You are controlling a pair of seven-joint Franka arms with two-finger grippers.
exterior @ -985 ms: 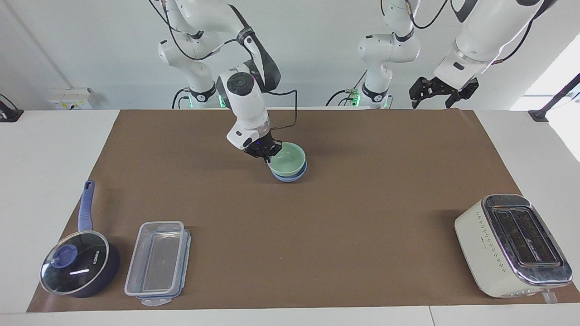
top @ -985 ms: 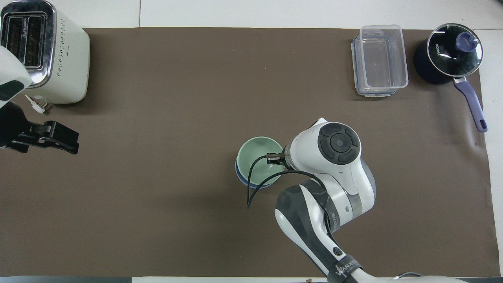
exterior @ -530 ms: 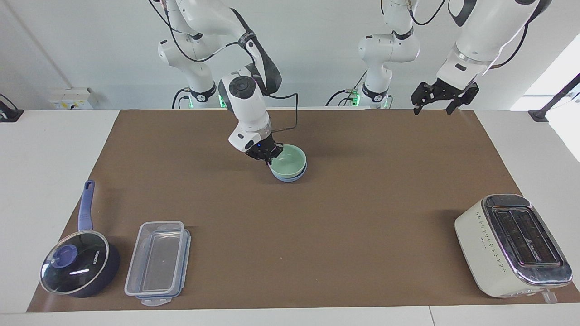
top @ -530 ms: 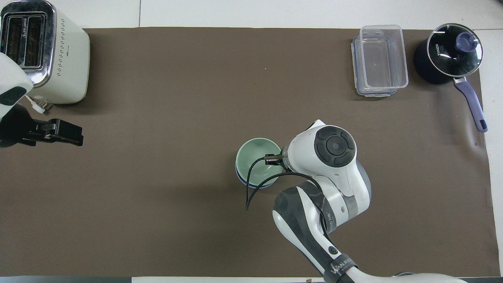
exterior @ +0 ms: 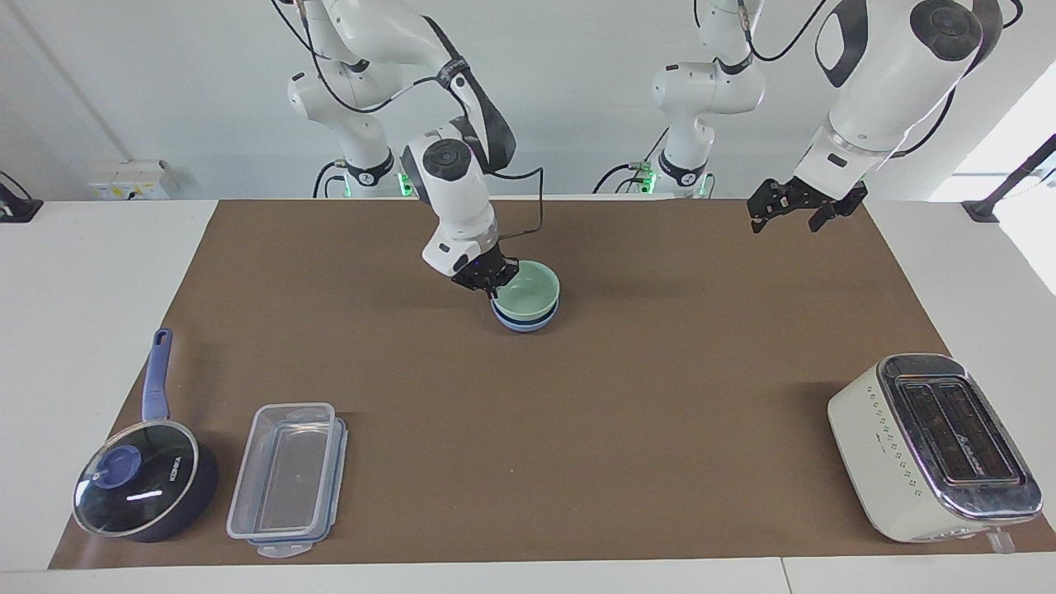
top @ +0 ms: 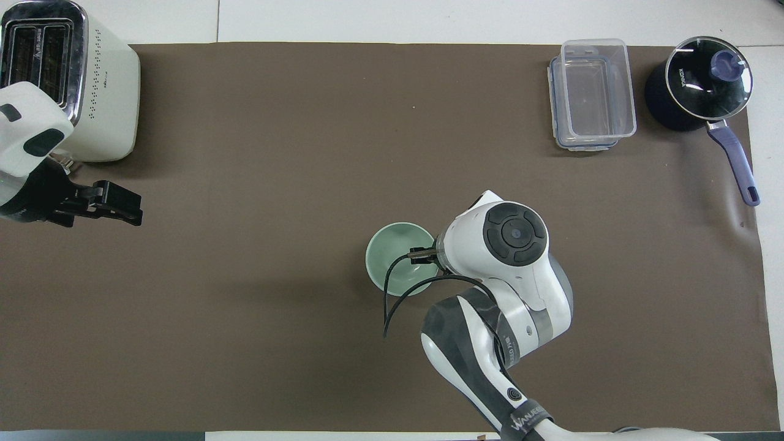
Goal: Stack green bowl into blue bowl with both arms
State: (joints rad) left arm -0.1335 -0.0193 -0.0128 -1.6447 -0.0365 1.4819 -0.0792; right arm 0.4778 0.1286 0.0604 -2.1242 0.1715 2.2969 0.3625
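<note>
Near the middle of the mat, the green bowl (exterior: 528, 291) sits nested in the blue bowl (exterior: 525, 320), apparently so it can be released. Right gripper (exterior: 486, 276) is at its rim; grip unclear. Left gripper (exterior: 792, 206) waits, fingers parted, empty.

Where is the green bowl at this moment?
The green bowl sits in the blue bowl mid-mat, the right gripper at its rim.

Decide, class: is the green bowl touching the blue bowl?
Touching. The facing view shows the green bowl nested inside the blue bowl, with no gap between them.
</note>
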